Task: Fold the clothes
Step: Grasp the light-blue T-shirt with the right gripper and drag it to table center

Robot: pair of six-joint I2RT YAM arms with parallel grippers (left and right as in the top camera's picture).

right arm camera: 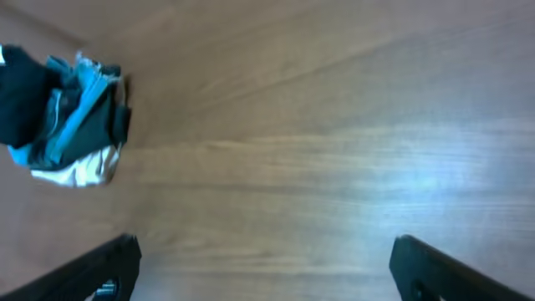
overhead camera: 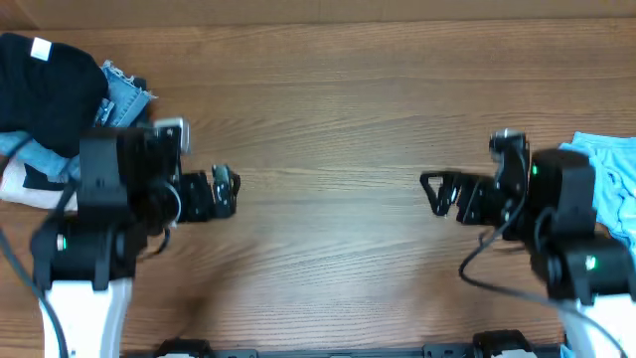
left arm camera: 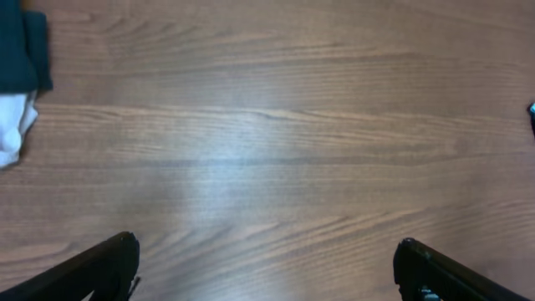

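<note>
Sky-blue cotton shows only in my overhead view: the T-shirt (overhead camera: 614, 177) lies bunched at the far right edge of the table (overhead camera: 328, 99). It sits just behind the right arm, partly covered by it and cut off by the frame. Only a rumpled strip with soft folds is visible, too little for me to read any print. Neither wrist camera picks it up.

Both wrist cameras look down on bare wood. On the left wrist feed, the fingers (left arm camera: 113, 259) sit at the bottom corners, spread wide with nothing between them. The right wrist feed shows the same wide, empty spread. From overhead, the left gripper (overhead camera: 227, 189) and the right gripper (overhead camera: 435, 192) point at each other across the middle of the table, well apart, and neither touches any cloth.

A heap (overhead camera: 55, 99) of other clothing sits at the upper left of the overhead, beside the left arm. It holds a black garment (overhead camera: 45, 75) with a small white tag, some frayed denim (overhead camera: 127, 97) and a white cloth (overhead camera: 20, 184). The right wrist camera sees that heap far off at its left edge. The left wrist camera catches only a dark corner and a bit of white.

The table is brown wood-grain with a pale sheen. It fills most of every view, and the overhead shows a plain strip beyond its back edge.
</note>
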